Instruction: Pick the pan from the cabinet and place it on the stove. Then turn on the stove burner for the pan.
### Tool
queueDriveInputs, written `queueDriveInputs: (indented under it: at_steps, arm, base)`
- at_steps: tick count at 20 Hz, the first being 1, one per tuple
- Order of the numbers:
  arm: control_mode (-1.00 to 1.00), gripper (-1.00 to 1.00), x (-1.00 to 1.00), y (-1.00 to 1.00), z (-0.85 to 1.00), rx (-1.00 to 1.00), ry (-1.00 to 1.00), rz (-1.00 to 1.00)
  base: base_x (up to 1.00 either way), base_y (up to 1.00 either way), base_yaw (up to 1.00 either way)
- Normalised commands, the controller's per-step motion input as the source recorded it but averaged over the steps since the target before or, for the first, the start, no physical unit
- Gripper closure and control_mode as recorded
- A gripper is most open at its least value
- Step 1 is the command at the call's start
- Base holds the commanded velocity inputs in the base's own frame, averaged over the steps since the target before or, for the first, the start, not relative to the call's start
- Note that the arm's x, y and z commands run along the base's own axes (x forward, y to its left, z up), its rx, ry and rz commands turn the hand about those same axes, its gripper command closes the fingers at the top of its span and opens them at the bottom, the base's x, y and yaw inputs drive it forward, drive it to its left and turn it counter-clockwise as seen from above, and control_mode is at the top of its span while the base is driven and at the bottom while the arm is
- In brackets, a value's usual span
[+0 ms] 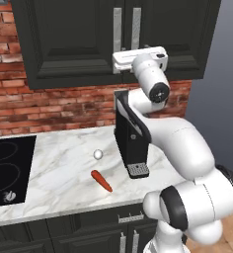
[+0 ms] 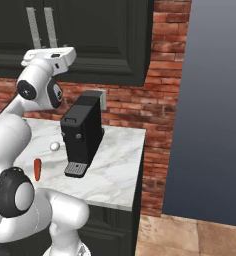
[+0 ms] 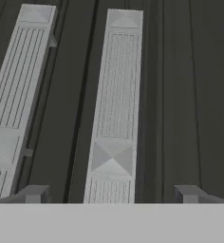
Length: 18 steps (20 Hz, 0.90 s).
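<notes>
Gripper being held wide open at the closed cabinet, nothing gripped.
The right door's handle is being straddled by the fingertips; the stove is lying left on the counter.

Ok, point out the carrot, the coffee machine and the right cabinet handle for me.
carrot [image 1: 101, 181], left base view, middle of its orange body.
coffee machine [image 2: 83, 131], right base view, its black front face.
right cabinet handle [image 3: 115, 104], hand view, middle of the silver bar.
</notes>
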Motion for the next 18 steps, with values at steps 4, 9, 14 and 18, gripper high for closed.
queueDriveInputs:
  at_steps: [4,9,14,18]
  arm:
    - [-1.0,-1.0,0.28,0.12,0.0,0.0,0.0,0.0]
    - [-1.0,-1.0,0.3,0.17,0.0,0.0,0.0,0.0]
    - [-1.0,1.0,0.3,0.23,0.0,0.0,0.0,-0.01]
    - [-1.0,1.0,0.15,0.24,0.0,0.0,0.0,0.0]
  base:
    - [0.0,0.0,0.0]
    - [0.0,0.0,0.0]
    - [0.0,0.0,0.0]
    - [0.0,0.0,0.0]
